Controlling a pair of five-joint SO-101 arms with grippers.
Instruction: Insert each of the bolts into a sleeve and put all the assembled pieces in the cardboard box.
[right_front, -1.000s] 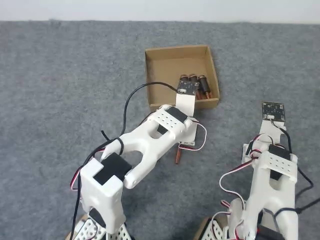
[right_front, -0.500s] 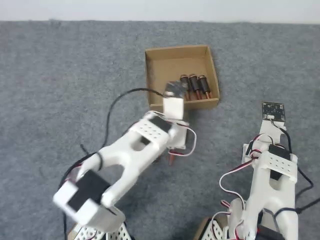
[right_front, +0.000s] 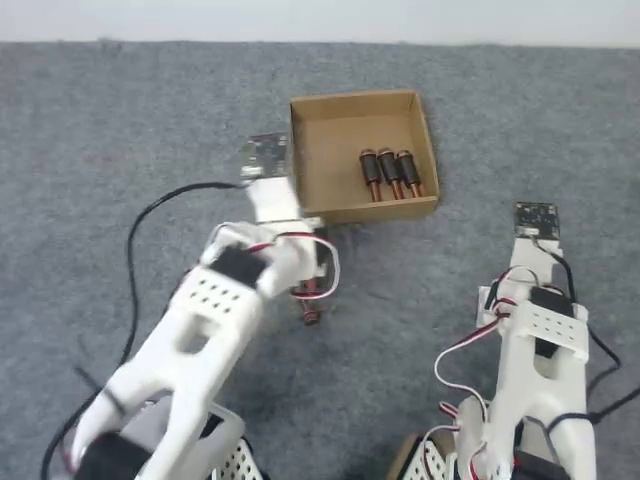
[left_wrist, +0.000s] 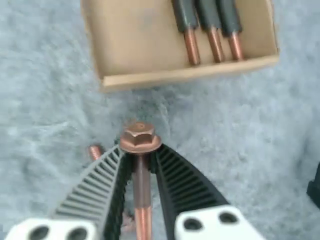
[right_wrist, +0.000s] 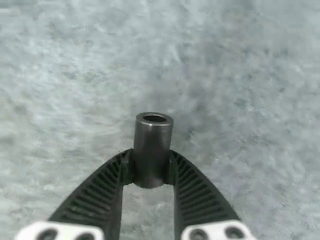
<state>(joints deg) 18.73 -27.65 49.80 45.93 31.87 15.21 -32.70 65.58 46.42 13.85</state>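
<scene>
My left gripper (left_wrist: 137, 151) is shut on a copper bolt (left_wrist: 139, 141), hex head up between the fingertips and shaft running down between the fingers. In the high view the bolt's lower end (right_front: 310, 313) hangs over the carpet just in front of the cardboard box (right_front: 308, 120). Three sleeved bolts (right_front: 391, 174) lie side by side in the box's right part, also seen as assembled pieces (left_wrist: 209, 30) from the left wrist. My right gripper (right_wrist: 150, 159) is shut on a dark sleeve (right_wrist: 152, 145), held upright with its bore open on top, over bare carpet to the right of the box.
Grey carpet covers the table. A small copper end (left_wrist: 94, 151) lies on the carpet beside the left fingers. The left arm (right_front: 205, 330) stretches diagonally from the front edge; the right arm (right_front: 535, 330) stands at the front right.
The left arm has swung left, away from the box's front right corner, carrying the bolt with it. The right arm has shifted only slightly.
</scene>
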